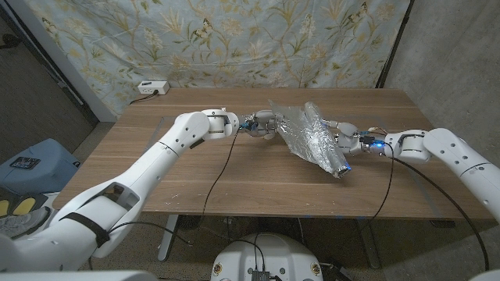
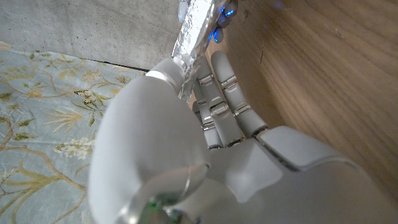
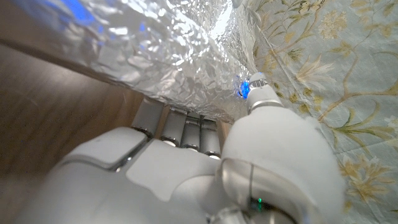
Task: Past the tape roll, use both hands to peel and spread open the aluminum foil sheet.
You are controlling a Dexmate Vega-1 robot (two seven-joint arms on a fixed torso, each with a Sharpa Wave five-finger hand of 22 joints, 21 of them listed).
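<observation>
Both hands hold foil sheet (image 1: 311, 134) | white box (image 1: 152, 87) at table (image 1: 234, 176) corner

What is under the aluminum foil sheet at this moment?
The foil sheet is held up between the left hand and right hand. Below it lies the wooden table. Whatever sits directly beneath is covered by the foil.

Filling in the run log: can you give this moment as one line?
left hand grips foil edge | right hand grips foil roll | aluminum foil sheet crumpled, partly spread between them over the table
</observation>
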